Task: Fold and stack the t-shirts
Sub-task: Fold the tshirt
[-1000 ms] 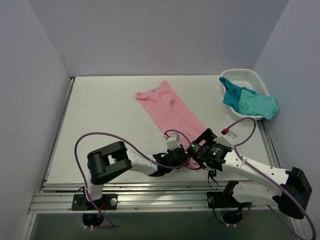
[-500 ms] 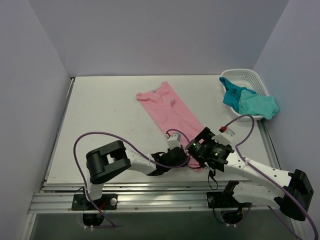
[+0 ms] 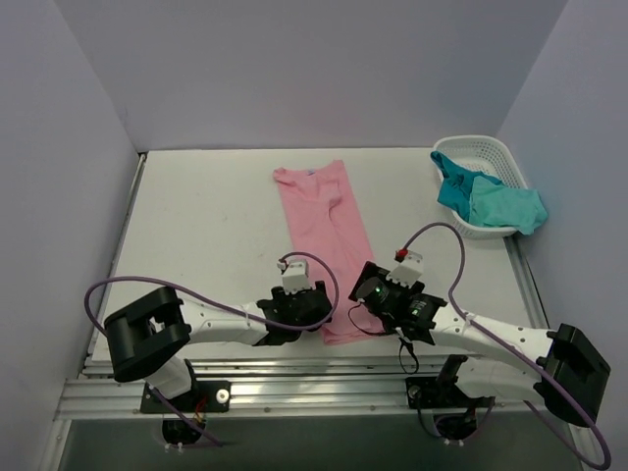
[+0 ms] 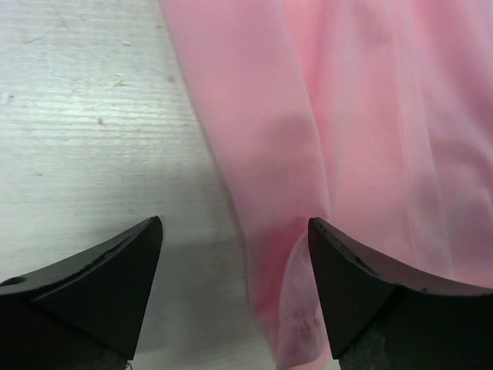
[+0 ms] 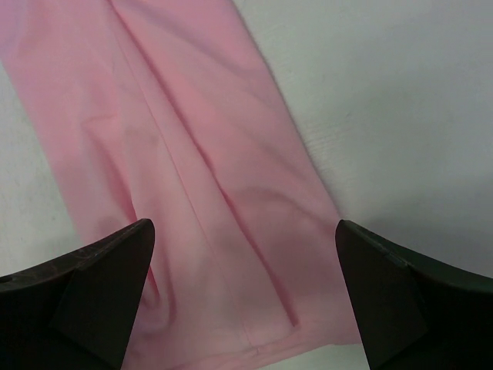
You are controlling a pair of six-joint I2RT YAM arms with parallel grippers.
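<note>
I count 1 pink t-shirt (image 3: 322,231), flat as a long narrow strip in the middle of the table (image 3: 196,216), & what looks like 2 teal/turquoise t-shirts (image 3: 488,201) heaped in 1 white basket (image 3: 481,147) far right, tho they're too bunched to be sure. Both hands are spread w/ nothing pinched: my left hand (image 4: 235,231) straddles the pink shirt's left edge near the hem, my right hand (image 5: 243,231) hovers by its right side. From above my hands cover part of the near hem; the wrist views cut off the rest.

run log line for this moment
left hand open; right hand open; light pink fabric t-shirt flat on table; teal t-shirts in white lattice basket
</note>
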